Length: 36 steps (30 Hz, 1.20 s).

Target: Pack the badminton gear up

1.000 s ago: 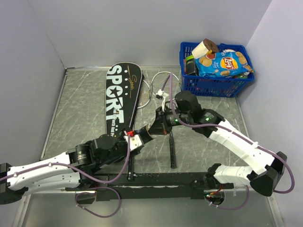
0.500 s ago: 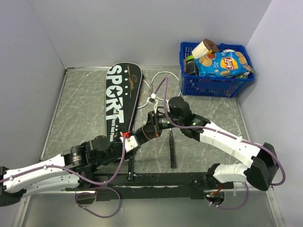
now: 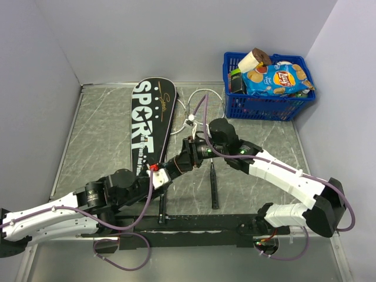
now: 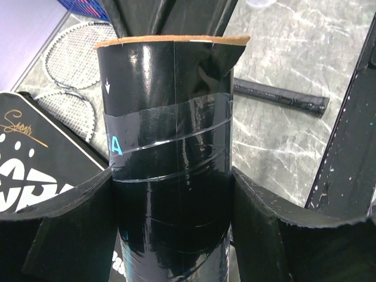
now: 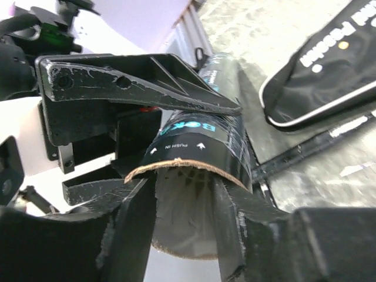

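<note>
My left gripper (image 3: 161, 174) is shut on the long black tube (image 4: 170, 147) with teal print, holding it tilted above the table with its open mouth (image 5: 188, 170) toward my right gripper (image 3: 182, 158). In the right wrist view the right gripper (image 5: 185, 194) reaches into that mouth, its fingers (image 5: 132, 229) apart on either side of a white feather shuttlecock (image 5: 182, 217) sitting inside the tube. Two silver racket heads (image 3: 202, 108) lie at the back, and their black handles (image 3: 214, 188) run toward me. The black "SPORT" cover (image 3: 150, 126) lies left of them.
A blue plastic basket (image 3: 264, 108) of snack packets stands at the back right corner. Grey walls close the table on the left, back and right. The black base rail (image 3: 205, 223) runs along the near edge.
My right gripper has moved left to the tube's mouth, pushed its fingers in and opened them. The left arm has shifted slightly left with the tube.
</note>
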Tool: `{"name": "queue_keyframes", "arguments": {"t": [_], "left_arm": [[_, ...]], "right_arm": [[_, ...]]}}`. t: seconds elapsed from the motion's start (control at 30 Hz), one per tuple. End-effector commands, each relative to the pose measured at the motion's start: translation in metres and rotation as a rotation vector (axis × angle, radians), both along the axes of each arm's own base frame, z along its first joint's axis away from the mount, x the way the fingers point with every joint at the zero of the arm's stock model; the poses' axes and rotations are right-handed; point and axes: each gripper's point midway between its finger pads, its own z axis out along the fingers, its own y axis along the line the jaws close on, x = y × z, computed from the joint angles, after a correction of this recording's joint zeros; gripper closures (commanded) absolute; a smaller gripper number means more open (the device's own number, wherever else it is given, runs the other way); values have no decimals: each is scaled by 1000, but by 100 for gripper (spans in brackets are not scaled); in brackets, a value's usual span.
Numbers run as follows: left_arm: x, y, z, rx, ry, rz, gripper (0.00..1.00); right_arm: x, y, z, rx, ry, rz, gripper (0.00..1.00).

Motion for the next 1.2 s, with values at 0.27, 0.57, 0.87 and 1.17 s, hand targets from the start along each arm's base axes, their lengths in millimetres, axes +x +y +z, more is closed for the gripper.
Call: {"name": "queue_keyframes", "arguments": {"t": [0.27,0.57,0.87,1.17], "left_arm": [[-1,-26,49,-193,-48,-48,99],[-1,-26,50,-196,-44,-47,99],[-4,-26,52,-205,-30,-58,99],[-10,-26,58,-221,-17,-83,99]], "right_arm": [[39,-60,53,-49,-136,-214,37],[115,-143,18,-414,-197,-630,37],[154,-252,-86,-920,28,-1120,32],[130,-300,-167,-1004,346,-1295,31]]}}
